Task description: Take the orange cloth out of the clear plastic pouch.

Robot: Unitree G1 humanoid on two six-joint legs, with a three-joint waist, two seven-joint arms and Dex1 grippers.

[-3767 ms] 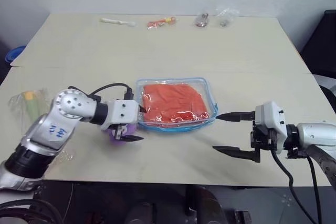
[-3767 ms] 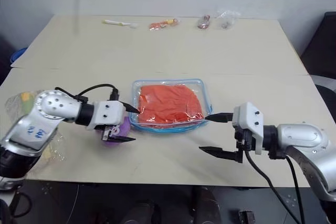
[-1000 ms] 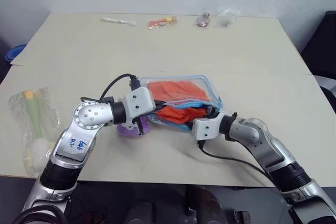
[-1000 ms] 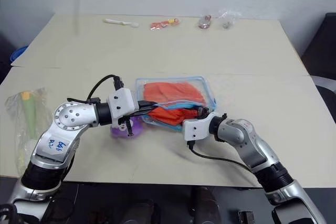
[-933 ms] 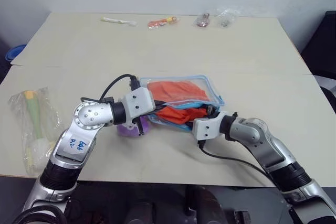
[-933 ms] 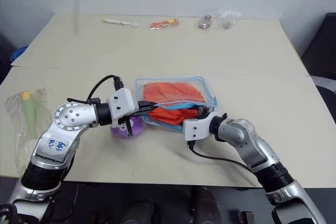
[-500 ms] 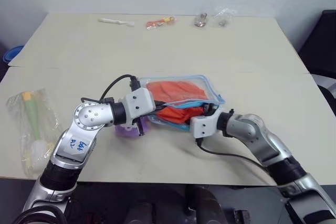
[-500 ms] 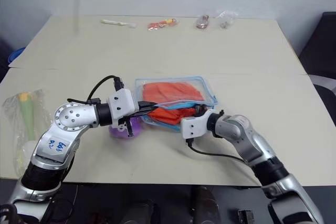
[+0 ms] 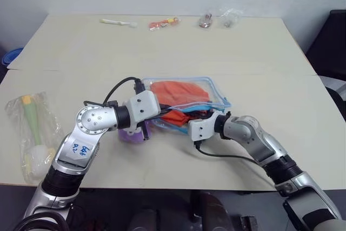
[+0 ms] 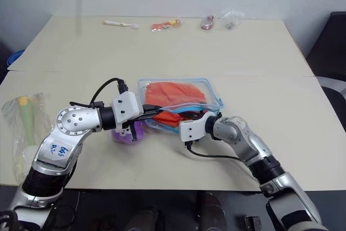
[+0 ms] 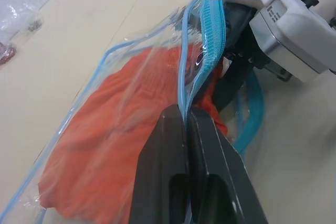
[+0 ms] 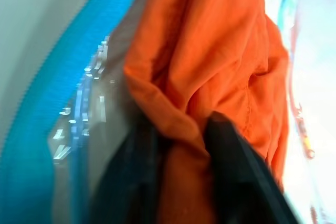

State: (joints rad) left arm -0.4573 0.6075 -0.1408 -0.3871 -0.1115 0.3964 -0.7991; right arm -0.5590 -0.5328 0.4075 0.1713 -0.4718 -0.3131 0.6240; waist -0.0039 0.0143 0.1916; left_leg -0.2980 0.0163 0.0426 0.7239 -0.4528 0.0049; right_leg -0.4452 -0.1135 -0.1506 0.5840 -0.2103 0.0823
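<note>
Right end effector (image 12: pixel 176 145) pinches orange cloth (image 12: pixel 210 51), seemingly inside pouch (image 9: pixel 216 93); left end effector (image 11: pixel 185 116) clamps pouch edge.

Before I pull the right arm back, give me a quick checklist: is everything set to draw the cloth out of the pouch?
1. Left gripper shut on the clear plastic pouch edge, holding the mouth up: ok.
2. Right gripper shut on a fold of the orange cloth inside the mouth: not yet, still closing.
3. Pouch mouth open toward the right arm: ok.
4. Right fingers pinching cloth alone, no pouch film: cannot tell.
5. Purple plush beside the left gripper, off the pull path: ok.
6. Cloth free of the zipper trim: cannot tell.
</note>
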